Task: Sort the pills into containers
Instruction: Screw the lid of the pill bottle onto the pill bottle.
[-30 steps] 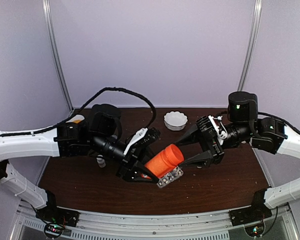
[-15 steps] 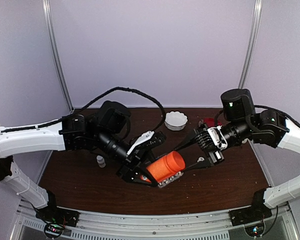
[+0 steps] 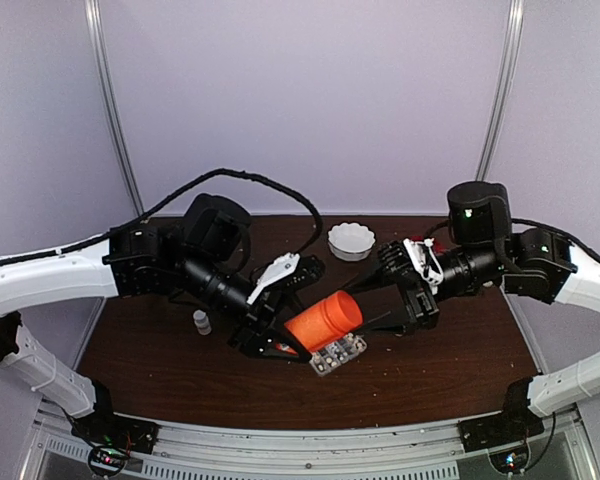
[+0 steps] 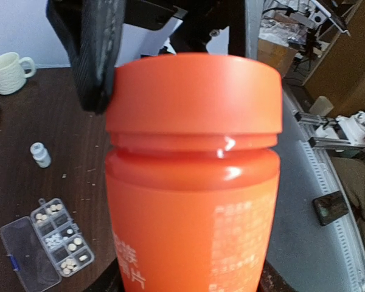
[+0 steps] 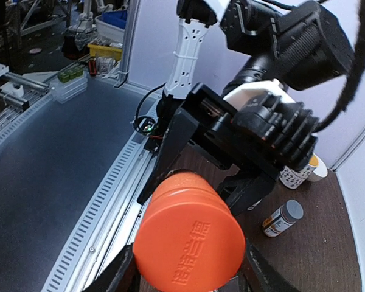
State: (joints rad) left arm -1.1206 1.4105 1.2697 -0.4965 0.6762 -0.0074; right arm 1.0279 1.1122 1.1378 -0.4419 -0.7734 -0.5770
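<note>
Tabletop [image 3: 450, 360] dark brown, walls [image 3: 310, 100] pale lilac; left gripper [image 3: 302, 315] clamps the orange bottle [image 3: 325, 320], right gripper [image 3: 367, 303] grips its cap [image 5: 188, 243], above the open organizer box [image 3: 340, 355] on the table, pills [image 4: 67, 264] in its compartments

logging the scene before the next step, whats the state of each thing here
orange bottle: cap on, held tilted between both grippers
left gripper: shut on the bottle's body
right gripper: shut on the cap
organizer box: on the table, lid open
pills: in several compartments
small white bottle: upright, capped
white bowl: upright, contents cannot tell
</note>
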